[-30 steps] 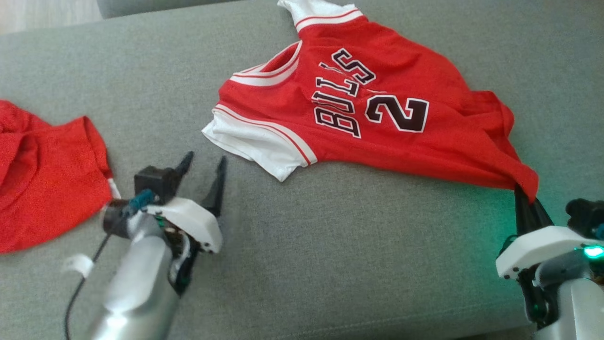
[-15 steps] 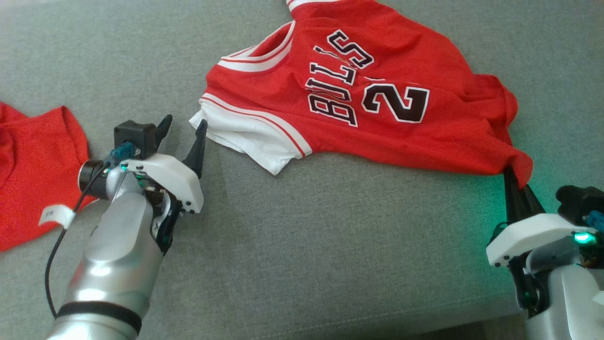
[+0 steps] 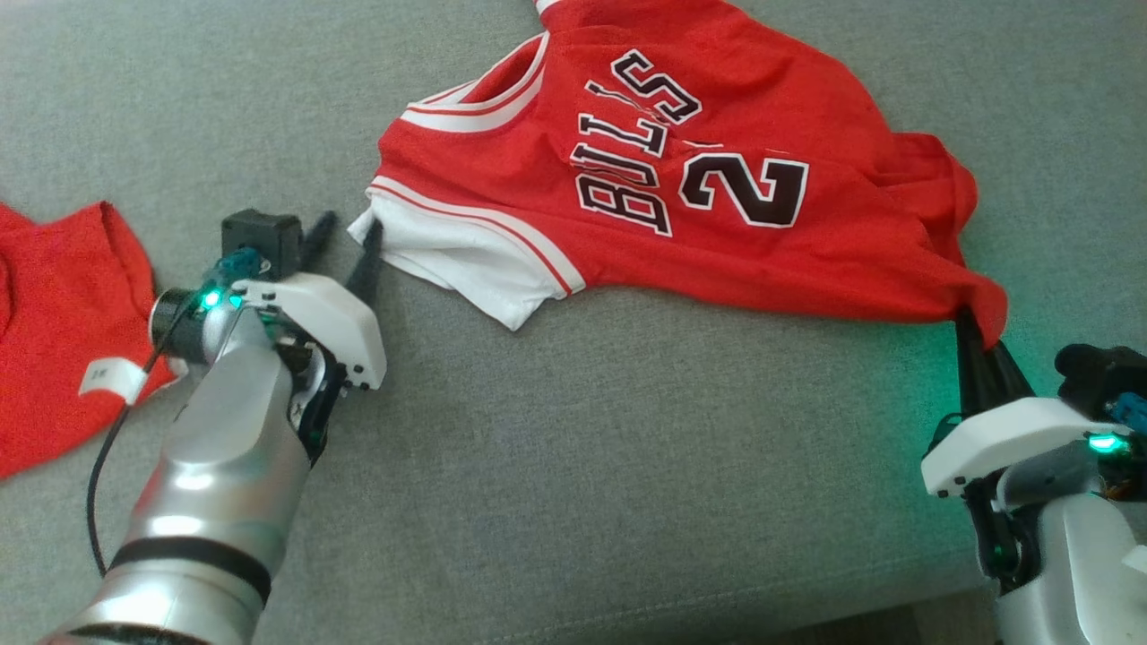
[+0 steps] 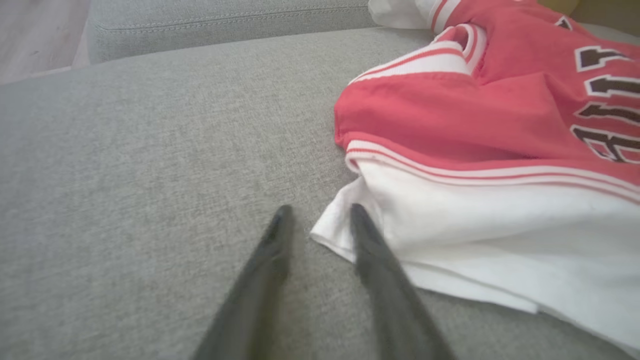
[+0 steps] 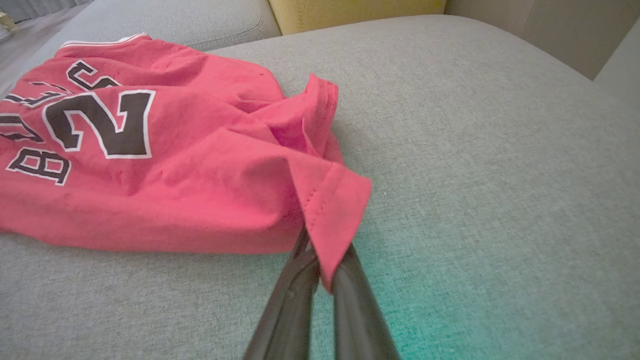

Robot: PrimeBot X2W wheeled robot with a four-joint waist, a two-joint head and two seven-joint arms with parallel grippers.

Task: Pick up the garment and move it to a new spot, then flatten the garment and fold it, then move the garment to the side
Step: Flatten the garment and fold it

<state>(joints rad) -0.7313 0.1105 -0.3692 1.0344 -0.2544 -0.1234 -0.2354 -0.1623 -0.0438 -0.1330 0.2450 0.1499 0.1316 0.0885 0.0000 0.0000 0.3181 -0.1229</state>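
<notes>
The right gripper (image 5: 320, 257) pinches the red jersey (image 3: 717, 260) hem corner; the left gripper (image 4: 320, 217) gapes around its white sleeve (image 4: 450, 235) tip. Likely mid-flattening; folding and moving aside remain

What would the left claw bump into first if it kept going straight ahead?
Almost surely the white sleeve of the red jersey. The left claw is open, and the sleeve's corner already seems to sit between its jaws. Its other finger would just slide over gray cushion.
</notes>
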